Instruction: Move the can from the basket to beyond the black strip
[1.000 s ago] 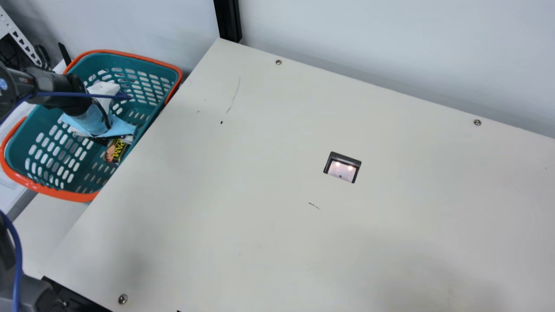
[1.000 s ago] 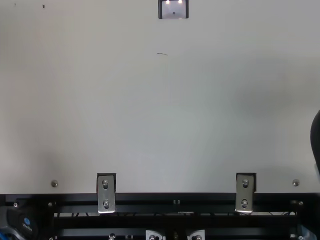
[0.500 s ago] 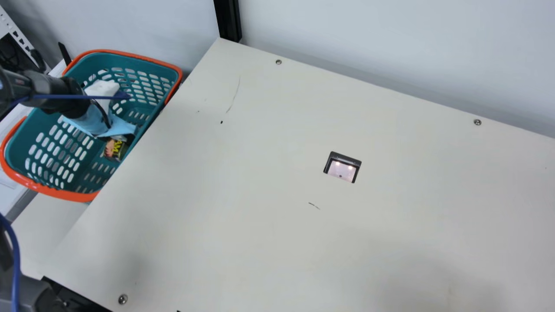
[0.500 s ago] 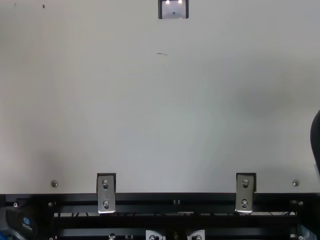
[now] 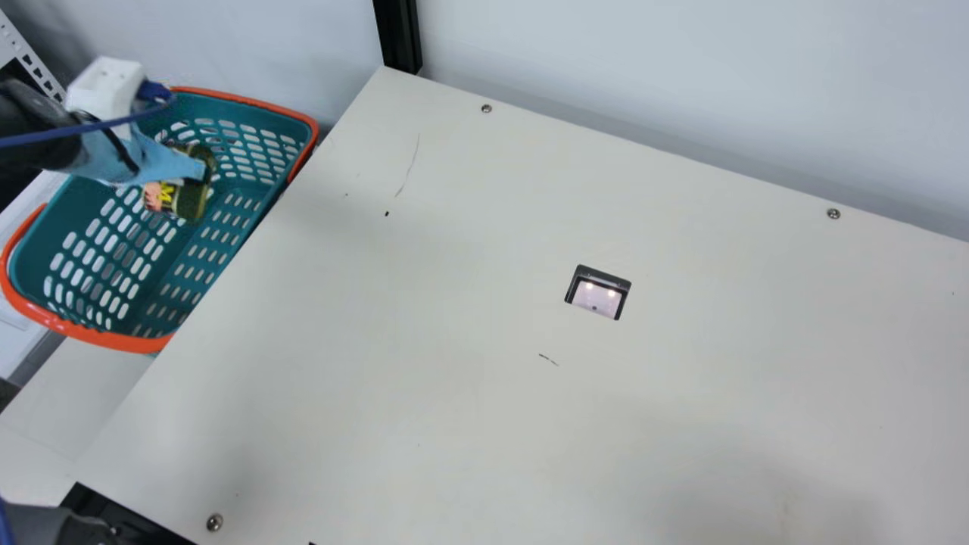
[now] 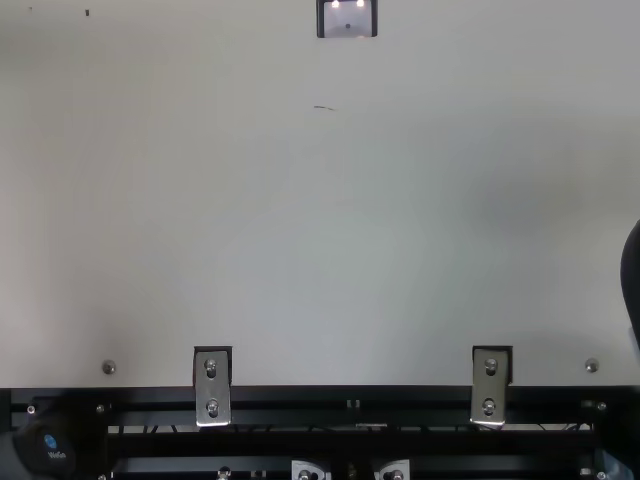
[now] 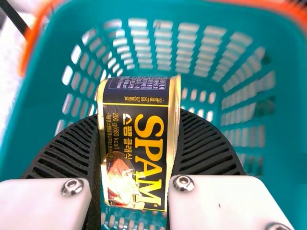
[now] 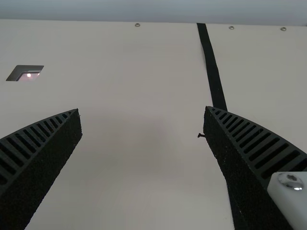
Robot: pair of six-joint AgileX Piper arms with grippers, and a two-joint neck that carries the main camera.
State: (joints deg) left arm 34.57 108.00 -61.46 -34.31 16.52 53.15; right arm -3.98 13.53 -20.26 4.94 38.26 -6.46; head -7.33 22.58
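Note:
In the main view my left gripper (image 5: 170,160), wrapped in light blue, is over the teal basket (image 5: 250,101) with its orange rim. Below its tip hangs the dark can with yellow print (image 5: 163,198), raised off the basket floor. From the left wrist, my left gripper (image 7: 139,115) is shut on the can (image 7: 139,158), with a ribbed finger against each end and the label facing the camera. My right gripper (image 8: 142,115) stands open and empty over the table in the right wrist view. The black strip (image 8: 211,62) runs beyond and partly behind its right-hand finger.
The basket stands against the left edge of the cream table (image 5: 454,424). A rectangular cutout (image 5: 598,292) lies near the table's middle. A black post (image 5: 398,34) rises at the far left corner, and a pale wall runs along the back.
My left gripper has risen in the basket, taking the can with it; both have shifted toward the back left. The can was low by the basket's table side before.

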